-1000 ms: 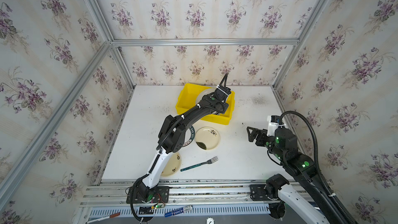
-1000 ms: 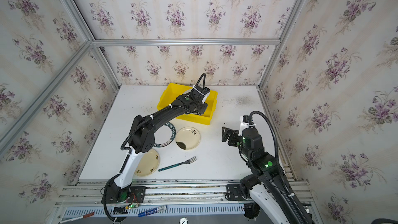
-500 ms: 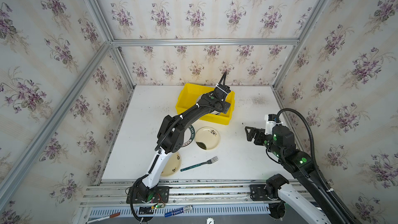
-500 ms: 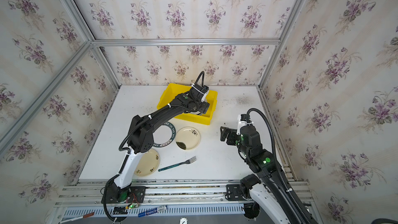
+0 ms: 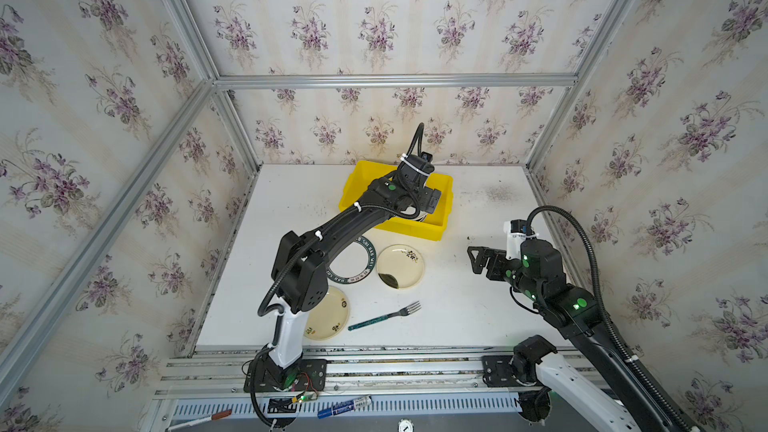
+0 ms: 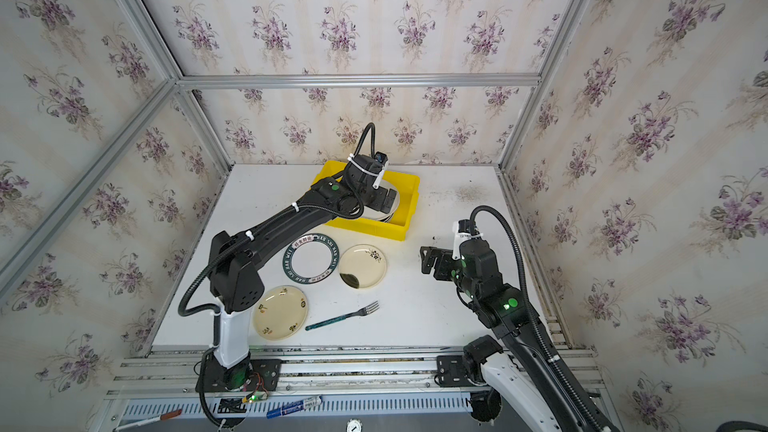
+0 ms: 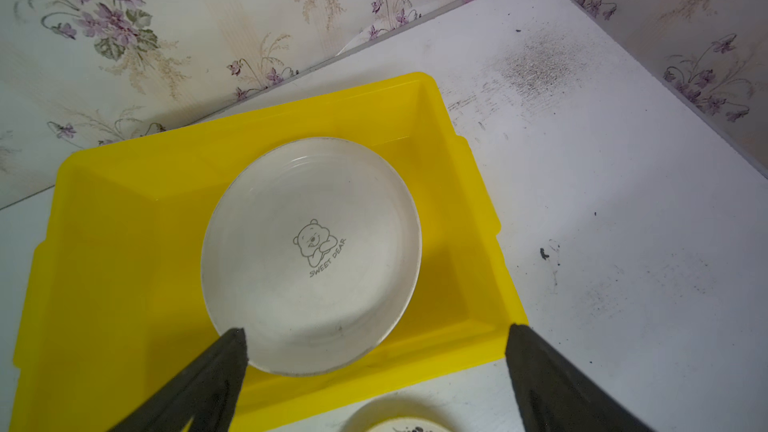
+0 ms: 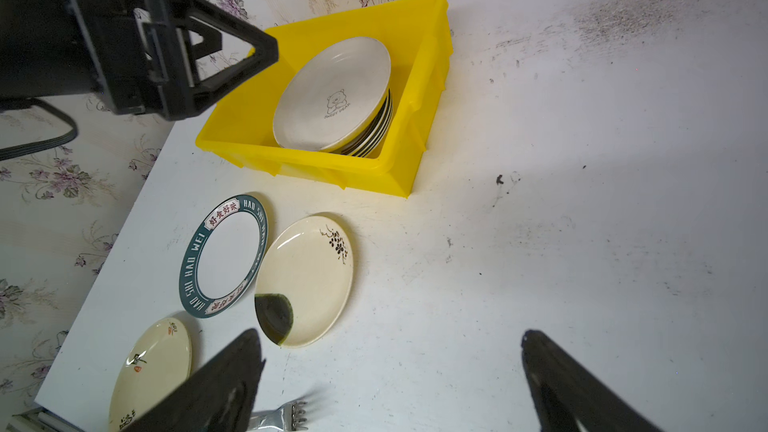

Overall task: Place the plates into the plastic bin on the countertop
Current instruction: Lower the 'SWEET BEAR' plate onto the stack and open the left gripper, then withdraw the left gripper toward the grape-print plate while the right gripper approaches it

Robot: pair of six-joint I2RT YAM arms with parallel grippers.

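Left pincer: jaws spread wide, holding nothing; it hangs over the near wall of the plastic bin.
Bear plate: white, topmost in the bin, below and between the left fingers.
Bin contents: a stack of plates towards its right end, dark rims showing under the bear plate.
Right pincer: jaws wide, empty, above the desk, well apart from the bin.
Loose on desk: teal-rimmed plate touching a cream plate with a dark patch; a second cream plate nearer the front; fork beside it.
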